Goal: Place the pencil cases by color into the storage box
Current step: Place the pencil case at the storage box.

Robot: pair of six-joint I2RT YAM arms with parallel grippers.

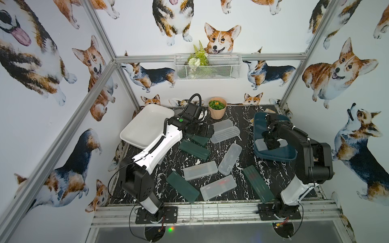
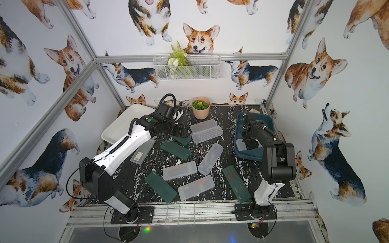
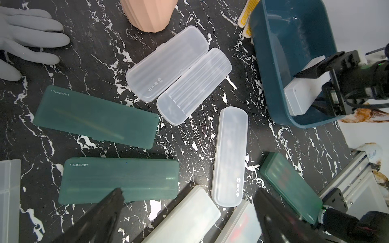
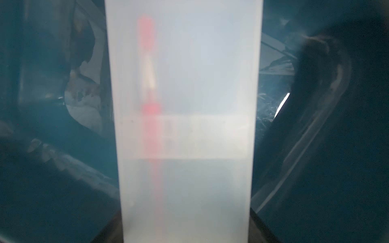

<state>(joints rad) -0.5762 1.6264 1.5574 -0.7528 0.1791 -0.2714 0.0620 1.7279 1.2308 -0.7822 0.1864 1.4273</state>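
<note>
Frosted, the clear case (image 1: 260,145) is clamped in the half-closed right end effector (image 1: 271,144) inside the teal tub (image 1: 275,157); released tilted, it could lean on the wall just beside.

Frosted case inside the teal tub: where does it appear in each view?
In both top views: frosted case right of centre, inside the teal tub.
Left wrist: frosted case between black jaws, in that tub.
Right wrist: frosted case close up, filling the middle.
Shared landmark: the teal tub's wall.

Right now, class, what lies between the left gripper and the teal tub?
Between left gripper and teal tub lies one opened frosted clear case, seen in both top views.
</note>
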